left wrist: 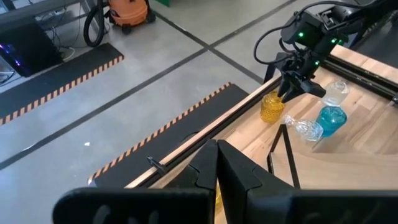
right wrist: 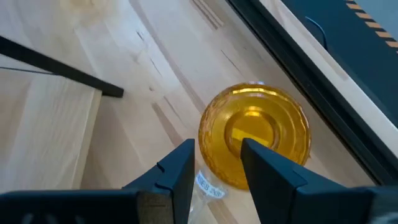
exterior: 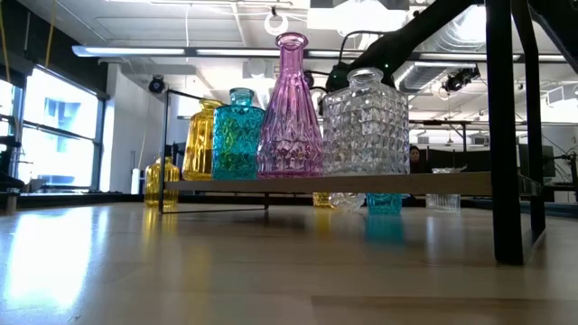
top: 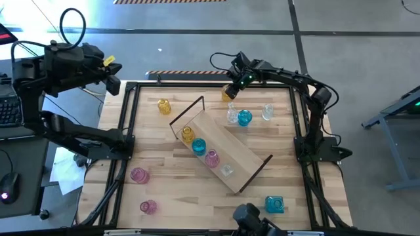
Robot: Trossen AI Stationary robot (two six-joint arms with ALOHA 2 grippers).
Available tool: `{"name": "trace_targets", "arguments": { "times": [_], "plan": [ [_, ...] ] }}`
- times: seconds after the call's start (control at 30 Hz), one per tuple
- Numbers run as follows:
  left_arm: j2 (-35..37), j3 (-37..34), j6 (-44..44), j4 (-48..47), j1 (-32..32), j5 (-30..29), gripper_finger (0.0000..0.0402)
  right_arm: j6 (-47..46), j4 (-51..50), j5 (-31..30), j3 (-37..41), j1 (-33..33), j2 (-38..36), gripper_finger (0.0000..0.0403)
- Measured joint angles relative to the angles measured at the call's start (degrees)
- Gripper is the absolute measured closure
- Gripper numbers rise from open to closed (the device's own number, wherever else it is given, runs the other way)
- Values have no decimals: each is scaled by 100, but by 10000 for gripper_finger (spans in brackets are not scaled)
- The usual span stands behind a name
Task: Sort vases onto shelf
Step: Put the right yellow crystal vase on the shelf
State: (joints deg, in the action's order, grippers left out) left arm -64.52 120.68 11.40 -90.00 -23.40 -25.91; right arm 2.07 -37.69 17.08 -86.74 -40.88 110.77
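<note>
The shelf (top: pixel 230 154) lies slantwise mid-table and carries an amber (top: pixel 188 134), a teal (top: pixel 198 147), a pink (top: pixel 211 158) and a clear vase (top: pixel 226 170), all upright in a row. Another amber vase (right wrist: pixel 255 134) stands upright on the tabletop by the far edge. My right gripper (right wrist: pixel 217 149) hangs open just above it, pointing steeply down. One finger (right wrist: pixel 264 165) is over the vase's mouth and the other (right wrist: pixel 180 165) is outside its rim; I see no touch. My left gripper (top: pixel 111 65) is shut and empty, drawn back beyond the table's far left corner.
Loose vases stand around the shelf: amber (top: pixel 163 106) far left, a tipped clear one (top: pixel 233 117), teal (top: pixel 245 118) and clear (top: pixel 267 112) far right, two pink (top: pixel 139 174) (top: pixel 148 206) near left, and teal (top: pixel 274 204) near right. A black frame rail (top: pixel 210 83) runs along the far edge.
</note>
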Motion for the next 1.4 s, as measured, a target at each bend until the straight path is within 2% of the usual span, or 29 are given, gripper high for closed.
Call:
{"name": "trace_targets", "arguments": {
  "times": [0.9,1.0,1.2,1.4],
  "plan": [
    [-45,0,0,-2,2,2,401,100,-149,42,-81,-70,340,271],
    [-45,0,0,-2,2,2,401,111,-139,2,-76,-71,342,292],
    [-33,0,-1,0,1,2,402,298,-91,-113,-68,-36,340,384],
    [-30,0,-2,-2,1,3,401,283,-28,-321,-65,7,339,372]
  ]
}}
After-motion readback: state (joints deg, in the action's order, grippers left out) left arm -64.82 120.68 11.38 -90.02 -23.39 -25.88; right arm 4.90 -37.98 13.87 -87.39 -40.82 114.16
